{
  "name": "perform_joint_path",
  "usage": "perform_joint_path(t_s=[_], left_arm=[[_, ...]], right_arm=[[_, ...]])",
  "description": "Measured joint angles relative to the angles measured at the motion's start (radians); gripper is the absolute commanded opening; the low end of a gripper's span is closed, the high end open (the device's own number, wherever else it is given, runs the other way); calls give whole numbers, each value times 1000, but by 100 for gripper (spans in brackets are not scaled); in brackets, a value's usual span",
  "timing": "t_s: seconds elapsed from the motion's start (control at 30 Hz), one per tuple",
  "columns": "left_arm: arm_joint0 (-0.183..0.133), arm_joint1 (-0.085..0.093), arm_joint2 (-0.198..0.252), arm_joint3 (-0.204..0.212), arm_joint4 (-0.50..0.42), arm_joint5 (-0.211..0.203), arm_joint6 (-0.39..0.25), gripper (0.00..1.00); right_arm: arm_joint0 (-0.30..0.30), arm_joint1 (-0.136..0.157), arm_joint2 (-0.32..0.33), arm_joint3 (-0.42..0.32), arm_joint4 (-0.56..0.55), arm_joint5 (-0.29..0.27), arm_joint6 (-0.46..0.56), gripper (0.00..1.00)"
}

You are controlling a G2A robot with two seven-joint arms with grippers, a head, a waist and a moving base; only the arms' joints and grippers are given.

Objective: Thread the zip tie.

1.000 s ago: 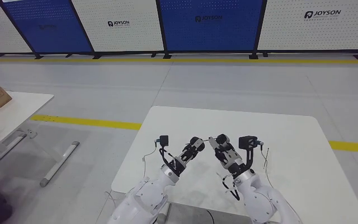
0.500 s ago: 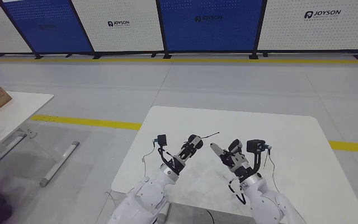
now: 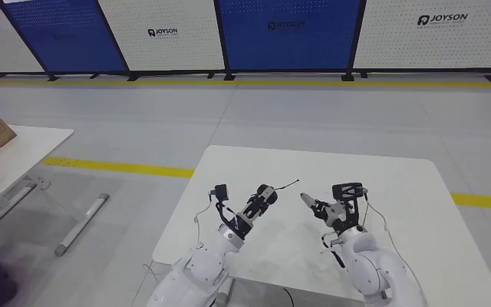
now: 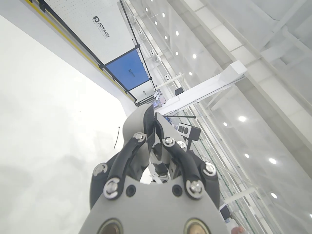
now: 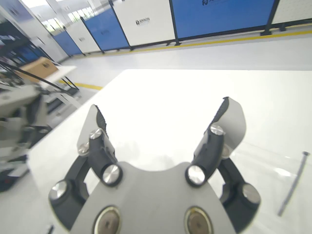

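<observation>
Now, above the near half of the white surface (image 3: 383,176), the left gripper (image 3: 268,193) is raised and clamped tight on a thin black zip tie (image 3: 288,186); in the left wrist view its fingers (image 4: 146,120) are pressed together with the zip tie (image 4: 180,116) pinched between them, the free length sticking straight out sideways and ending in a small head; in the top view that free end points toward the right side, and its tip is near the right gripper (image 3: 311,201) but apart from it; the right gripper (image 5: 160,103) has its two fingers spread wide with nothing between them, held just over the surface (image 5: 182,86); a second zip tie (image 5: 292,183) lies flat on the surface beside the right gripper, touching neither gripper.
</observation>
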Motion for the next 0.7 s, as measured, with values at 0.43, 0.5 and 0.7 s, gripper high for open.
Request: perform_joint_path(t_s=[0.43,0.5,0.7], left_arm=[[1,0,5,-11,-17,5,-22,0],[6,1,1,-18,-48,9,-48,0],[6,1,-2,-20,-58,11,-53,0]], right_arm=[[15,2,-15,33,25,-93,51,100],[31,4,-6,52,82,-153,96,100],[43,5,1,62,68,-149,121,100]])
